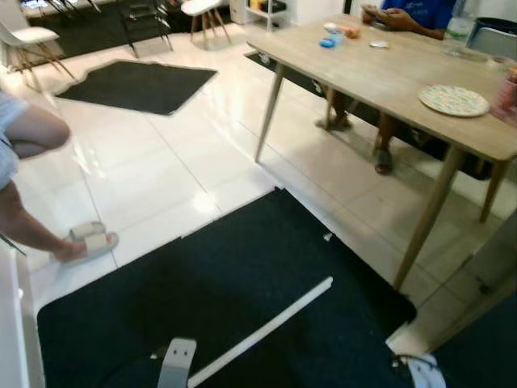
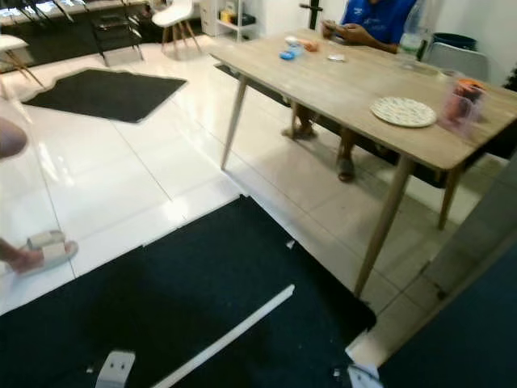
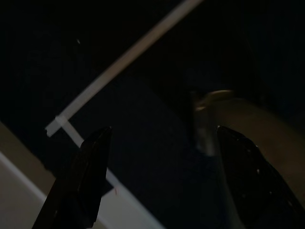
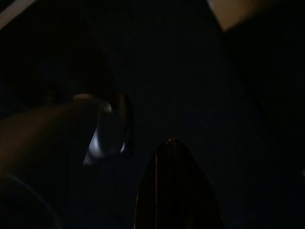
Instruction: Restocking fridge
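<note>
1. White tile floor [image 1: 161, 162] fills most of the room, w/ a big dark mat [image 1: 242, 307] right under the robot and a 2nd dark mat [image 1: 137, 85] farther off.
2. Long wood table [image 1: 388, 73] stands to the right on thin legs. A person in a blue top [image 2: 371, 18] sits at its far end.
3. Another person's leg & sandal [image 1: 87, 241] show at the left edge.
4. On the table: a round patterned plate [image 2: 403, 111], a clear bottle [image 2: 412, 28], a pinkish cup [image 2: 460, 101], small blue things [image 1: 327, 40].
5. A thin white strip [image 1: 266, 327] lies across the near mat.
6. No fridge or food to restock can be made out, so can't place it vs. the grippers.
7. Left gripper [image 3: 157, 143], left wrist view: two black fingers [image 3: 86, 176] spread well apart, holding nothing, above the mat & white strip [image 3: 124, 57].
8. Right gripper, right wrist view: very dark, two black fingers closed together.
</note>
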Robot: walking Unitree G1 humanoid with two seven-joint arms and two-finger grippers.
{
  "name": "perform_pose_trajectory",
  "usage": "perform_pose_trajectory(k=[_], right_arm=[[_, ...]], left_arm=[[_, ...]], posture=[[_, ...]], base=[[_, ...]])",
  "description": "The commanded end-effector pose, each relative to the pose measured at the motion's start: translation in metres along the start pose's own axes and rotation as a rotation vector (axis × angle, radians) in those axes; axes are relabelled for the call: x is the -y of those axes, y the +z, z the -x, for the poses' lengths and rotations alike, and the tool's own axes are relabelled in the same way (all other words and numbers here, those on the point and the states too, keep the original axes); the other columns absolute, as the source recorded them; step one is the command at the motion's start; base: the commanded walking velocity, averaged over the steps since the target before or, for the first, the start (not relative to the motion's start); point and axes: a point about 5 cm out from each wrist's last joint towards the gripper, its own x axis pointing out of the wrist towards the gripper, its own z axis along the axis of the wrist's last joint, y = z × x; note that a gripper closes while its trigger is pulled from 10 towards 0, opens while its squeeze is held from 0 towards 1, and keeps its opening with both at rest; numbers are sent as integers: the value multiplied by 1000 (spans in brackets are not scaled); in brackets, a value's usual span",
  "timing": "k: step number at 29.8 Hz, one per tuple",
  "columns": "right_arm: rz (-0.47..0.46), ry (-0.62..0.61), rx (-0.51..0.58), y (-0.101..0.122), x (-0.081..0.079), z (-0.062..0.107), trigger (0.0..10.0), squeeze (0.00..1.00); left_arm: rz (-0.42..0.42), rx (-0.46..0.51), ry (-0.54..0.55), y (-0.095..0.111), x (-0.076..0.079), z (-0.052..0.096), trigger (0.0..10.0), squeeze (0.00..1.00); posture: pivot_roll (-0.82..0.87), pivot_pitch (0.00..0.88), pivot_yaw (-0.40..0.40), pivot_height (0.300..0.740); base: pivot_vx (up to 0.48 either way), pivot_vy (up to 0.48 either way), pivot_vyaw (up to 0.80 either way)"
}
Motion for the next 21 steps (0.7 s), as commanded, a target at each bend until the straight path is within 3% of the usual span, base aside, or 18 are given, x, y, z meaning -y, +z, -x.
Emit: perform_pose_trajectory(k=[1,9,18,21], right_arm=[[-10,16,7,4,-8,-2,10000,0],[-10,17,-1,3,-8,-2,10000,0],[-27,19,-2,4,-8,-2,10000,0],[-23,16,2,5,-8,-2,10000,0]], left_arm=[[5,-20,-1,-5,0,1,10000,0],[-2,-26,-3,-6,1,1,10000,0],[-9,-29,-7,-7,1,1,10000,0],[-9,-29,-8,-7,2,1,10000,0]], posture=[[4,9,24,740],[5,0,23,740],[7,0,23,740],[6,0,22,740]], base=[[424,0,0],[426,0,0],[423,0,-789],[421,0,0]])
